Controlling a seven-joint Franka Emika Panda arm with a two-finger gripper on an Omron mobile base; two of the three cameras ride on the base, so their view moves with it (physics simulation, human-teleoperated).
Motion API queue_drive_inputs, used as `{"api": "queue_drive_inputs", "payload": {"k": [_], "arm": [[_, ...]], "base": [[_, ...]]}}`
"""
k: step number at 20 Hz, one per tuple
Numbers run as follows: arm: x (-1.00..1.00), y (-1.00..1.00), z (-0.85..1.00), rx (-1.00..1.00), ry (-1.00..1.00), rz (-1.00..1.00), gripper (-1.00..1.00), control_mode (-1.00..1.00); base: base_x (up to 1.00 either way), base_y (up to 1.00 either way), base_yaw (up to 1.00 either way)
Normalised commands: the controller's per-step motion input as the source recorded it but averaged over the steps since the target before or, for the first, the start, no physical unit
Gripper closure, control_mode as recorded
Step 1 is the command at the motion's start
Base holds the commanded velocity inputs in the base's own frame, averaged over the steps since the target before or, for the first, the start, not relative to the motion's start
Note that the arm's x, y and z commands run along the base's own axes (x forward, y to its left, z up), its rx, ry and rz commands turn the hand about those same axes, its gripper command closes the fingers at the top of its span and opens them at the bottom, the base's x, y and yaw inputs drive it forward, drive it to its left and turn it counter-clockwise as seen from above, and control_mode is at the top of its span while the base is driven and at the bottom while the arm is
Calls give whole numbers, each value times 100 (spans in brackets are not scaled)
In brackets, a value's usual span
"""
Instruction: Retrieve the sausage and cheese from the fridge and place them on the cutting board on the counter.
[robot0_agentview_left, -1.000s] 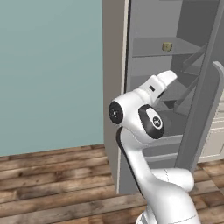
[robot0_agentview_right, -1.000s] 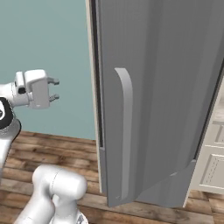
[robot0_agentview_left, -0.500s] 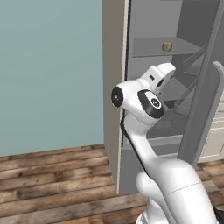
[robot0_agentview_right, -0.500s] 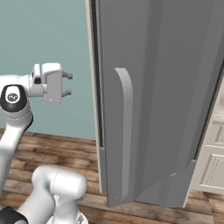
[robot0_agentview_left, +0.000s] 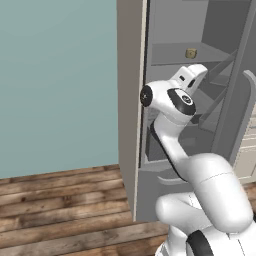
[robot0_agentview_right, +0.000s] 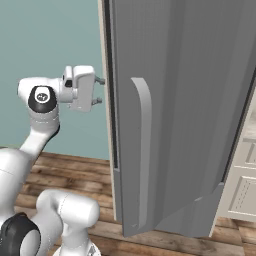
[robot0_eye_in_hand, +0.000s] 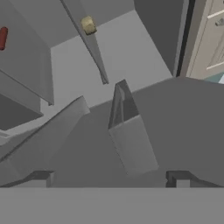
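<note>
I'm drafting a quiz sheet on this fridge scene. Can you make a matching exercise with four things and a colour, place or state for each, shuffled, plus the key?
Things:
1. cheese
2. sausage
3. fridge door handle
4. gripper

Descriptions:
A. long, pale grey, upright
B. small tan chunk on an upper fridge shelf
C. jaws wide open, holding nothing
D. red-brown rod at the hand view's left edge

Pairs: 1-B, 2-D, 3-A, 4-C
</note>
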Motion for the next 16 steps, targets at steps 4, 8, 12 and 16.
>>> {"api": "queue_drive_inputs", "payload": {"k": [4,8,12,16], "arm": [[36,-33,-8,0,2,-2,-100,-100],[19,-45,-5,0,2,-5,-100,-100],[3,-56,0,0,1,-7,-100,-100],[5,-46,-3,0,1,-6,-100,-100]], "base": [[0,0,0],[0,0,0],[0,0,0],[0,0,0]]}}
